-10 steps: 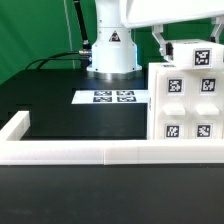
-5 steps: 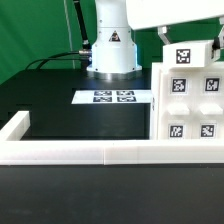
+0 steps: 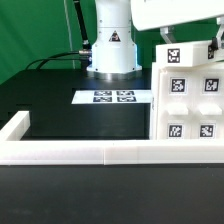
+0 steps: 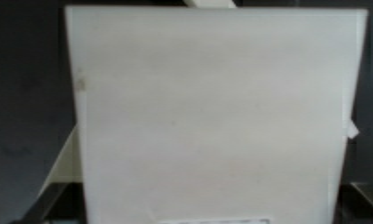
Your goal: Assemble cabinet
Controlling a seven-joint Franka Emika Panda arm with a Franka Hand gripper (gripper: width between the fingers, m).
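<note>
The white cabinet body (image 3: 188, 112) stands upright at the exterior view's right, with several black-and-white tags on its front. My gripper (image 3: 190, 46) hangs above it, shut on a white tagged cabinet panel (image 3: 177, 58) that sits level on top of the body. One finger (image 3: 164, 38) shows at the panel's right end. In the wrist view the white panel (image 4: 209, 110) fills most of the picture, and my gripper (image 4: 204, 205) straddles it with dark fingers (image 4: 58, 198) at its edges. The seam between panel and body shows in the exterior view.
The marker board (image 3: 113, 97) lies flat on the black table in front of the robot base (image 3: 111, 50). A low white rail (image 3: 80, 152) borders the table's near edge and left side. Cables run behind the base.
The held panel has turned markedly, staying level on top of the cabinet body.
</note>
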